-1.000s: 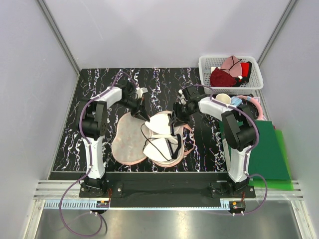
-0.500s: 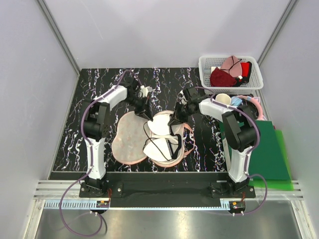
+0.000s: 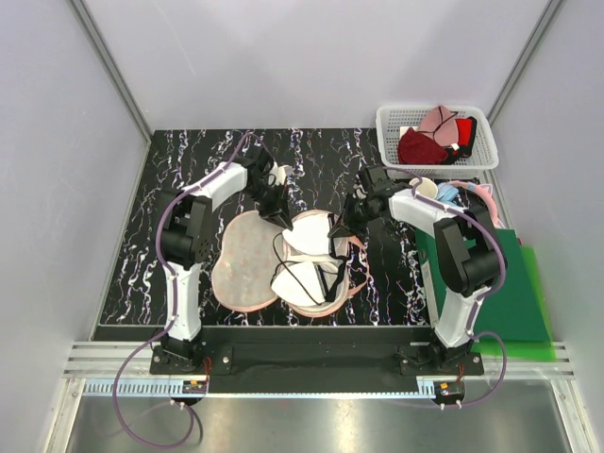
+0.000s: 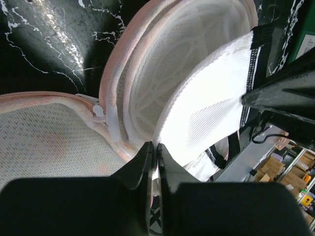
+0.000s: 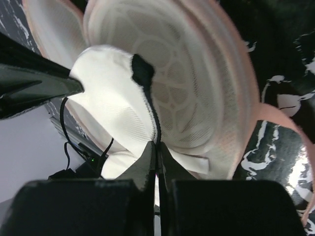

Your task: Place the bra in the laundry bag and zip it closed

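- The left gripper (image 4: 155, 146) pinches the bra (image 4: 206, 93) cup edge; the right gripper (image 5: 156, 143), its black trim.
- Likely purpose: seating cup inside open laundry bag (image 4: 115, 64).

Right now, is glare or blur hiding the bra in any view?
Left wrist: the bra cup is blown out mid-cup, the left gripper a dark blur. Right wrist: bra washed out and soft, the right gripper unfocused. Top external: evenly lit, sharp.
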